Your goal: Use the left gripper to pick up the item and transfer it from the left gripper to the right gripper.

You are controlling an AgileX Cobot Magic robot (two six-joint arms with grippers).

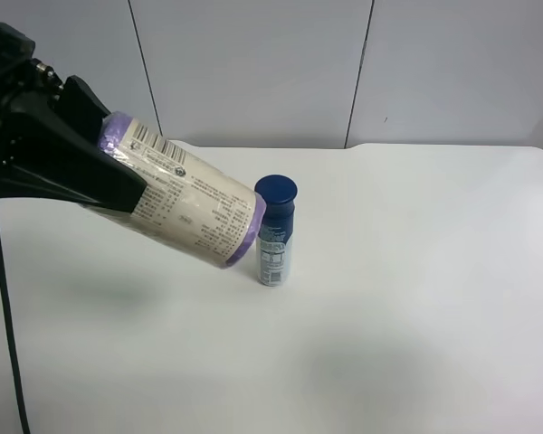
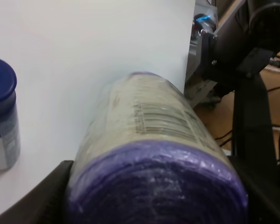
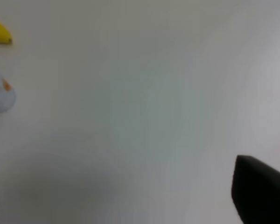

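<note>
The item [image 1: 199,212], a cream-white canister with purple ends and a printed label, hangs tilted in the air above the white table [image 1: 416,298]. My left gripper [image 1: 149,194] is shut on its upper half at the exterior high view's left. In the left wrist view the item [image 2: 154,140] fills the space between the two black fingers [image 2: 32,200]. My right gripper [image 3: 126,207] is open over bare table with nothing between its fingers; only the tips show at the frame edges. It does not appear in the exterior high view.
A tall blue-capped bottle [image 1: 275,231] stands upright on the table just beside the item's lower end; the left wrist view catches the bottle [image 2: 2,121] too. A yellow banana [image 3: 0,33] and a blurred pale object [image 3: 0,95] lie ahead of the right gripper. Black stand hardware [image 2: 242,60] sits past the table edge.
</note>
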